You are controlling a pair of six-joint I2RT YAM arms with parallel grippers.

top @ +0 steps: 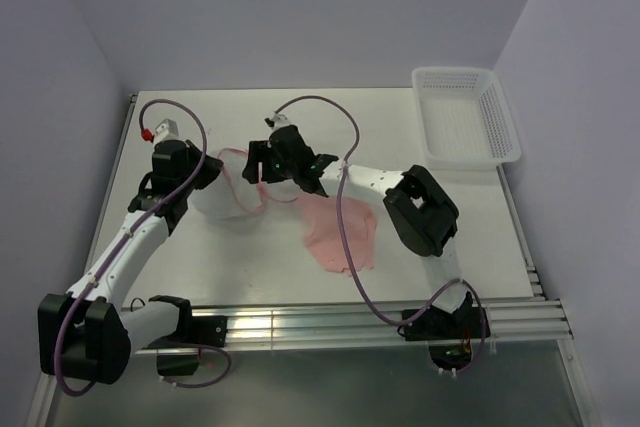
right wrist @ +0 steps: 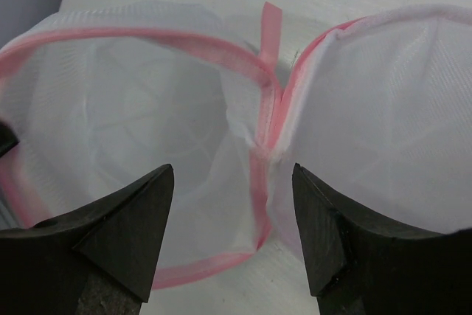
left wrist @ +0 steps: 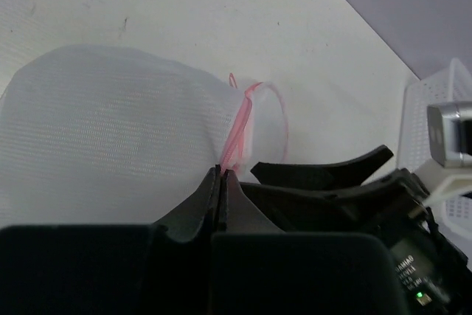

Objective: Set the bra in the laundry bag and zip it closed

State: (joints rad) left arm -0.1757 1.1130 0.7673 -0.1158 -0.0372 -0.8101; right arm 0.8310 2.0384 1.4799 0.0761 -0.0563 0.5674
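Top external: laundry bag (top: 226,205) partly hidden

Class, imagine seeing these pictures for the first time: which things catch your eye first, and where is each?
The pink bra lies spread near the middle of the white table, outside the bag. Just left of it the laundry bag gapes open in two mesh halves, with the left gripper shut on its pink rim and the right gripper open above it. A white basket sits at the far right corner.
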